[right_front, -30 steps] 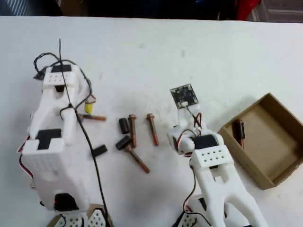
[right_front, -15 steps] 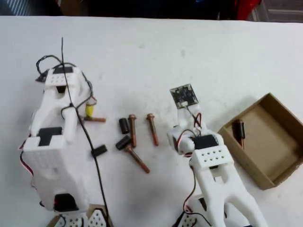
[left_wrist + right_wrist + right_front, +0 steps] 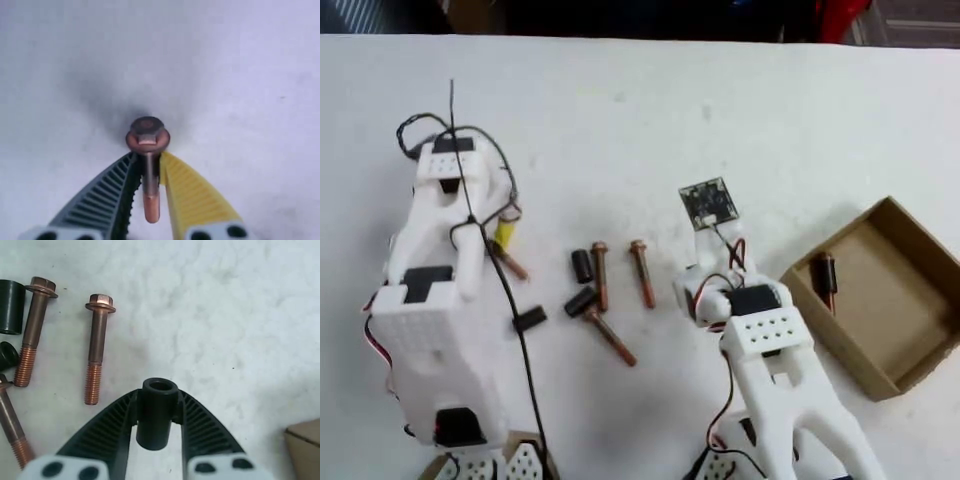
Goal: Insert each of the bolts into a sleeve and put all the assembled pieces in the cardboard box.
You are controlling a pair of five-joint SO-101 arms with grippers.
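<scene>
My left gripper (image 3: 148,160) is shut on a copper bolt (image 3: 148,155), its head pointing away over the bare table; the same bolt (image 3: 510,263) sticks out below the left arm in the high view. My right gripper (image 3: 156,407) is shut on a black sleeve (image 3: 156,412), held upright with its bore showing. On the table between the arms lie three loose bolts (image 3: 600,274), (image 3: 642,271), (image 3: 611,336) and three black sleeves (image 3: 582,265), (image 3: 581,301), (image 3: 529,319). The cardboard box (image 3: 910,345) at the right holds one assembled piece (image 3: 826,276).
A small circuit board (image 3: 708,204) with wires sits above the right arm. Black cables hang across the left arm (image 3: 430,290). The far half of the white table (image 3: 670,100) is bare. The box corner (image 3: 306,437) shows in the right wrist view.
The left arm has turned its held bolt from lying level and pointing right to slanting down to the right, closer under the arm. The right arm has not moved.
</scene>
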